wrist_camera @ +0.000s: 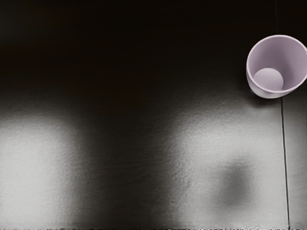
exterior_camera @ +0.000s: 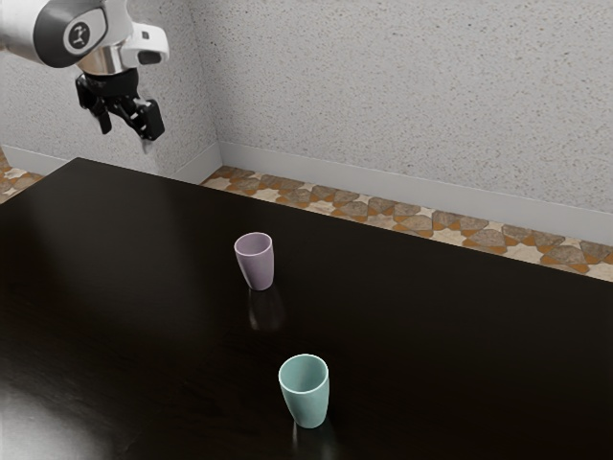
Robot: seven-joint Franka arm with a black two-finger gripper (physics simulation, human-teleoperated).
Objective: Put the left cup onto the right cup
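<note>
Hand high over the bench's far corner, exterior view's left; fingers apart, nothing held. Purple cup upright approx mid-bench, prob the one to lift. Teal cup upright nr front edge, well apart. Purple looks light, stiff, maybe slippery; pinch one rim wall.
</note>
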